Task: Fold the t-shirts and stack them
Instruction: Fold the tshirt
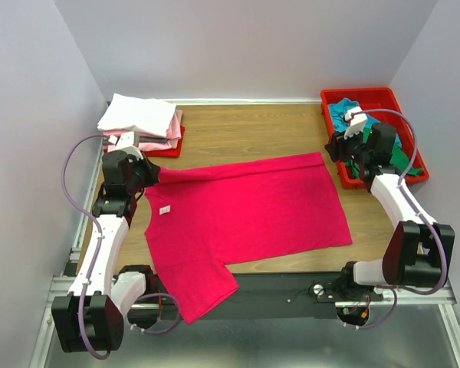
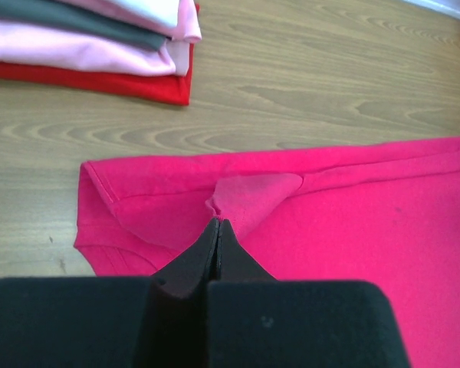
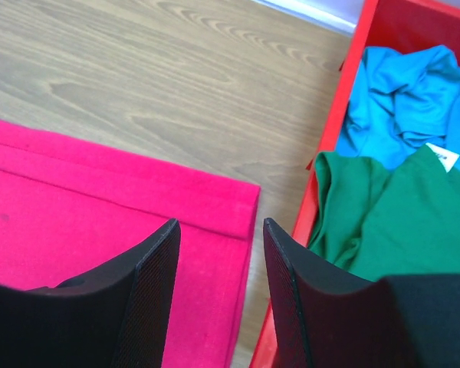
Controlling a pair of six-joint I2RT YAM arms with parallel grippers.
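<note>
A bright crimson-pink t-shirt lies spread flat across the table, with its white neck label near the left. My left gripper is at the shirt's far left shoulder, shut on a small raised pinch of its cloth. My right gripper hangs open high above the shirt's far right corner, with nothing between its fingers. Folded t-shirts, white, grey, pale pink and red, lie in a stack at the back left. A teal t-shirt and a green t-shirt lie crumpled in the right tray.
The red tray stands at the back right, right beside my right gripper. The folded stack has a red t-shirt at the bottom. One sleeve hangs over the table's near edge.
</note>
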